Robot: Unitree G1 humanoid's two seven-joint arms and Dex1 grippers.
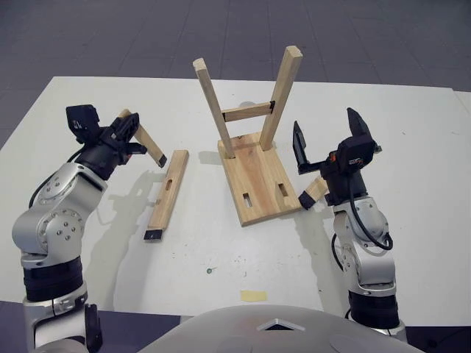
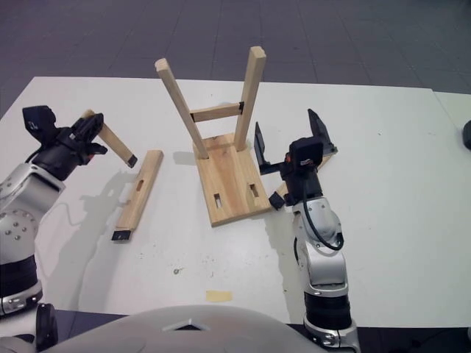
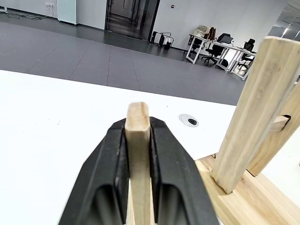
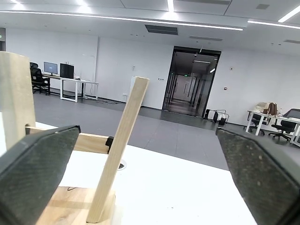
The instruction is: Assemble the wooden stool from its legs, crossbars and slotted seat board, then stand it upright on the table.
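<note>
A white desk (image 1: 412, 220) is seen over a grey tiled floor (image 1: 110, 37). An open office with work tables and chairs (image 3: 220, 40) and a dark glass doorway (image 4: 190, 79) lies behind it. A small piece of yellow tape (image 1: 254, 296) is stuck near the front edge of the desk.

At the left, the left pincer (image 1: 131, 136) is clenched on a crossbar, which is held above the desk with its black-capped end pointed down toward the middle. Just beside it, a loose leg (image 1: 168, 193) lies flat on the desk. A slot is cut in its upper face and a black cap sits on its near end.

In the middle, the seat board (image 1: 257, 176) lies flat. Two upright legs (image 1: 213, 107) are set into its far end and joined by a crossbar (image 1: 248, 112). Two empty slots (image 1: 247, 199) are seen at its near end.

At the right, the right pincer (image 1: 325, 121) is held released, its fingers spread wide and pointed upward, just beside the board. A fourth leg (image 1: 315, 191) lies on the desk, partly hidden beneath that arm.
</note>
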